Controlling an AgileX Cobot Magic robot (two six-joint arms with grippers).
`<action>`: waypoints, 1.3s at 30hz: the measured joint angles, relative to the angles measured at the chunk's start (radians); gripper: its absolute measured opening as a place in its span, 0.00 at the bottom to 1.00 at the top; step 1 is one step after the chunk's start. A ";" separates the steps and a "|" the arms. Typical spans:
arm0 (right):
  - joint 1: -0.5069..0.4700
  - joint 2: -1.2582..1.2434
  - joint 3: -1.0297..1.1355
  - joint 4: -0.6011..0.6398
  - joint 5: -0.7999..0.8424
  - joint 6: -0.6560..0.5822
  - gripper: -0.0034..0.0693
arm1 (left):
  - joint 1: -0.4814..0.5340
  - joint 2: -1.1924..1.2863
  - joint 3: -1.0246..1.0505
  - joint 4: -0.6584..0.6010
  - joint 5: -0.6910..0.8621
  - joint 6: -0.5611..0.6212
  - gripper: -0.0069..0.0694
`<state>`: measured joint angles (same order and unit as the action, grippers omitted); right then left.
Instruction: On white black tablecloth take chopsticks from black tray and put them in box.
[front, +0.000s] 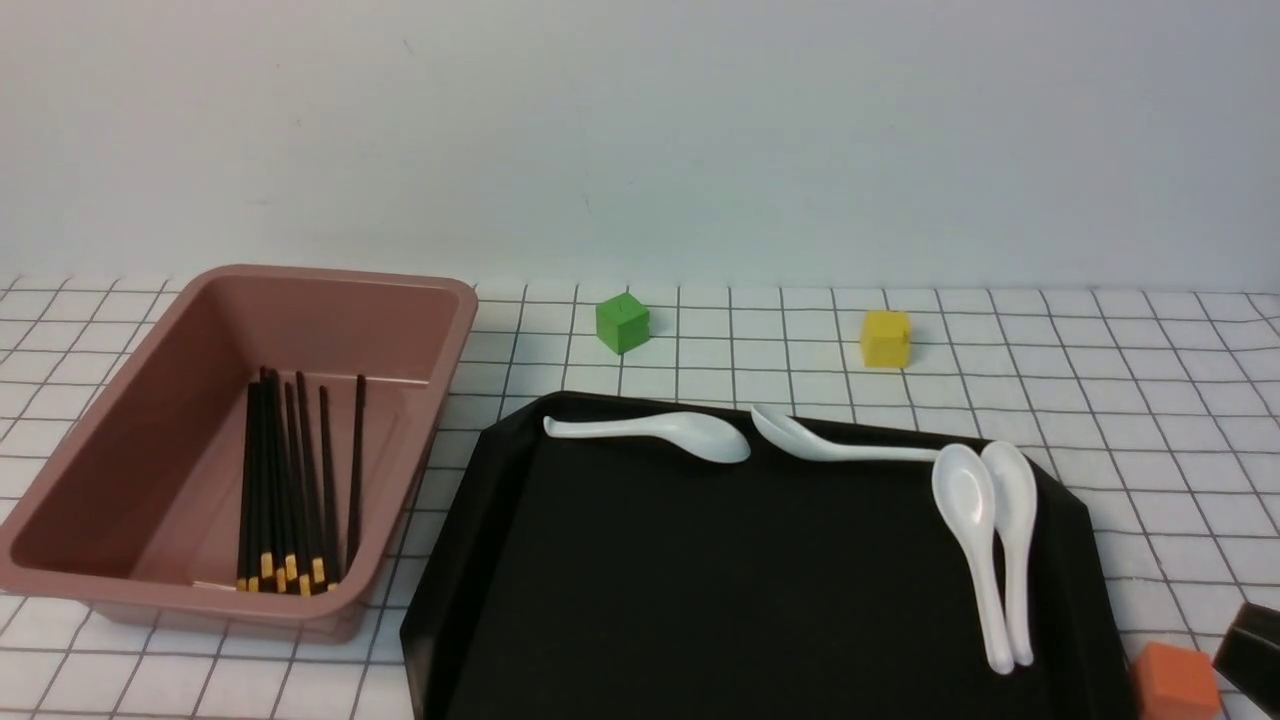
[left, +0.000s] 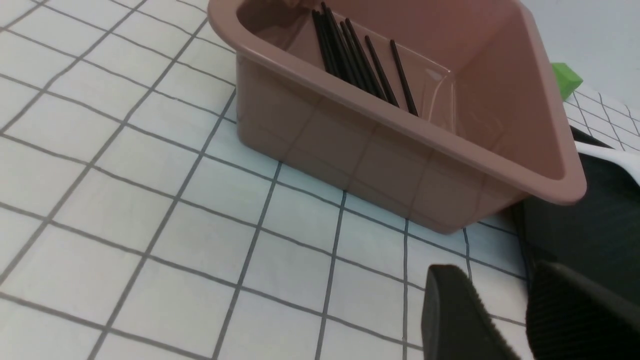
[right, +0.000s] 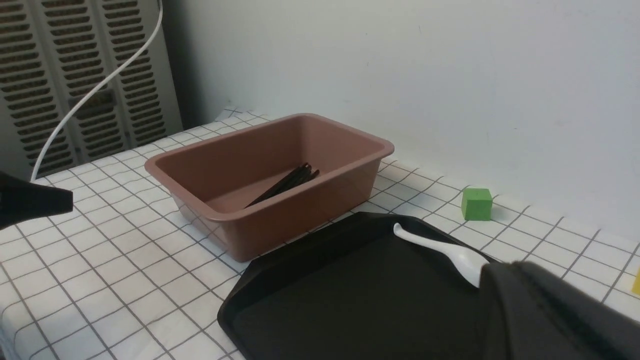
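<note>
Several black chopsticks (front: 290, 480) with yellow bands lie together inside the pinkish-brown box (front: 340, 280) at the left of the tablecloth (front: 1100, 380). The black tray (front: 700, 600) in the middle holds only white spoons; no chopstick shows on it. My left gripper (left: 505, 300) is open and empty, low over the cloth beside the box (left: 380, 150), near the tray's corner (left: 590, 235); the chopsticks (left: 360, 60) show in the box. It is out of the front view. My right gripper (right: 505, 270) is shut and empty, to the right of the tray, and shows at the front view's right edge (front: 1250, 645).
Several white spoons (front: 660, 432) lie along the tray's far and right sides. A green cube (front: 622, 322) and a yellow cube (front: 886, 338) stand behind the tray. An orange cube (front: 1175, 680) sits by my right gripper. A wall closes off the back.
</note>
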<state>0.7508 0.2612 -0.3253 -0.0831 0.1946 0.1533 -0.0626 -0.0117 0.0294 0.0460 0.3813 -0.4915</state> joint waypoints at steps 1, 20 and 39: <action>0.000 0.001 0.000 -0.001 -0.001 0.001 0.04 | 0.000 0.000 0.000 0.000 0.000 0.000 0.40; 0.000 0.001 0.000 0.000 -0.006 0.004 0.05 | 0.000 0.000 0.000 0.000 0.000 0.000 0.40; -0.387 -0.196 0.335 0.083 0.028 0.004 0.07 | 0.000 0.000 0.000 0.000 0.000 -0.001 0.40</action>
<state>0.3637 0.0650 0.0095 0.0000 0.2227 0.1571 -0.0626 -0.0117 0.0294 0.0460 0.3813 -0.4924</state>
